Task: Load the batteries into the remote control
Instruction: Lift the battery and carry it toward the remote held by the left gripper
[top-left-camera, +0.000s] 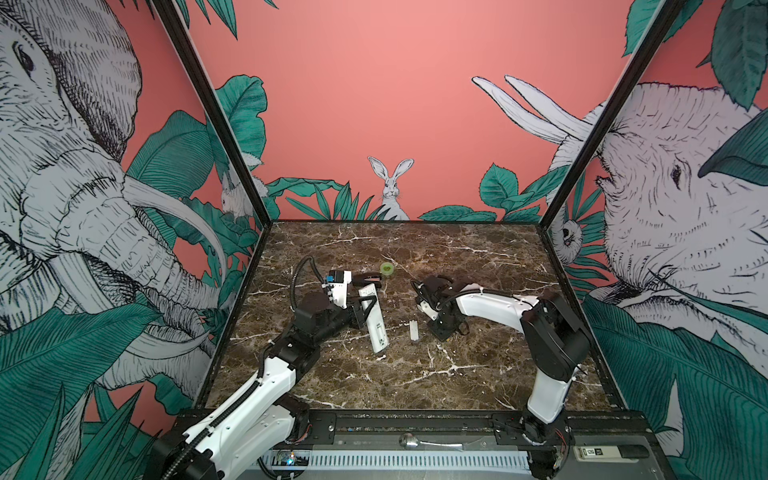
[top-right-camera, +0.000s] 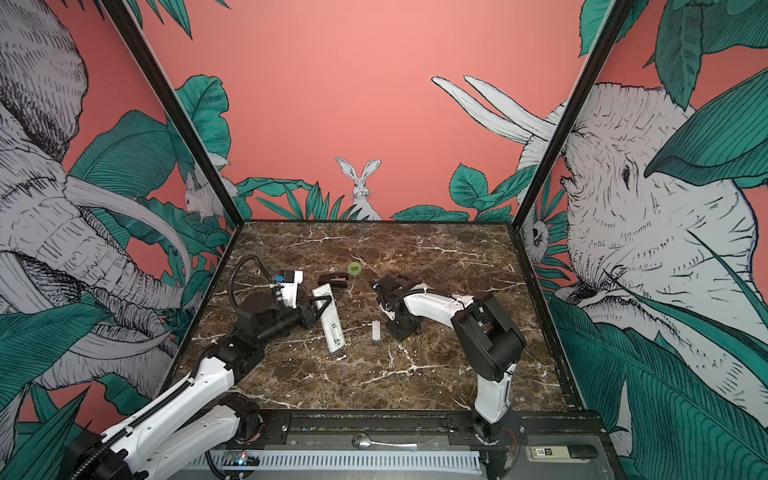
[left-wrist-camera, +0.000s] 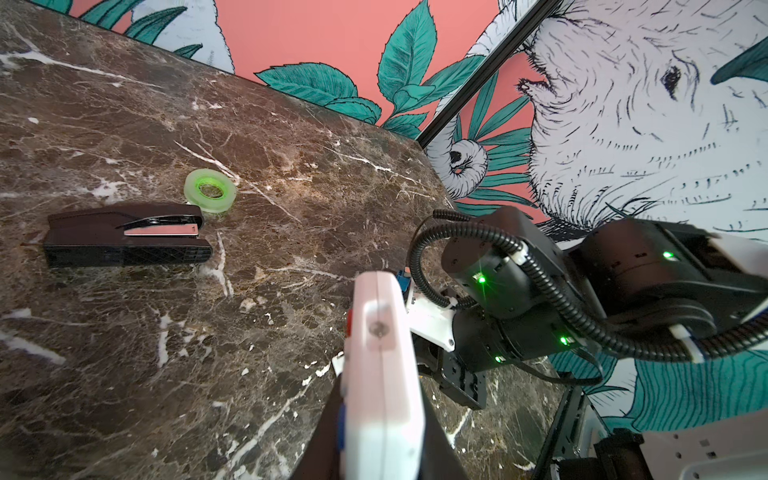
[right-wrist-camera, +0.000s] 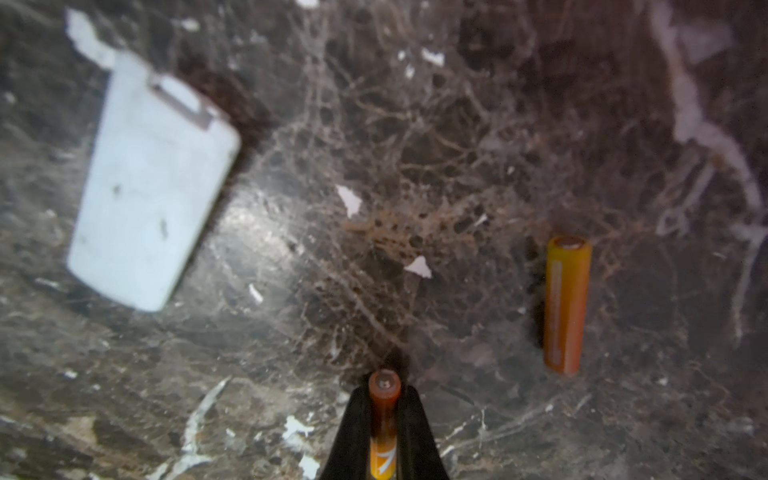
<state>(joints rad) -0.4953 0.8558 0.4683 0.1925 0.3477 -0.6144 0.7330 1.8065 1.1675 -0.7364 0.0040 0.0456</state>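
Note:
My left gripper (top-left-camera: 365, 305) (top-right-camera: 320, 305) (left-wrist-camera: 380, 449) is shut on the long white remote control (top-left-camera: 374, 322) (top-right-camera: 331, 326) (left-wrist-camera: 382, 374), gripping it across its width near the far end. The remote's near end is low over the marble. Pointing down at the table to the right, my right gripper (top-left-camera: 442, 330) (top-right-camera: 401, 330) (right-wrist-camera: 384, 411) is shut on one orange battery (right-wrist-camera: 384, 415), clamped lengthwise between the black fingers. A second orange battery (right-wrist-camera: 567, 305) lies loose on the marble beside it. Neither battery can be made out in the top views.
A small white cover piece (top-left-camera: 413, 330) (top-right-camera: 376, 330) (right-wrist-camera: 151, 187) lies between remote and right gripper. A black stapler-like object (top-left-camera: 368, 278) (left-wrist-camera: 124, 237) and a green tape roll (top-left-camera: 387, 269) (left-wrist-camera: 210, 195) sit farther back. Walls enclose the marble table (top-left-camera: 415, 374) on three sides.

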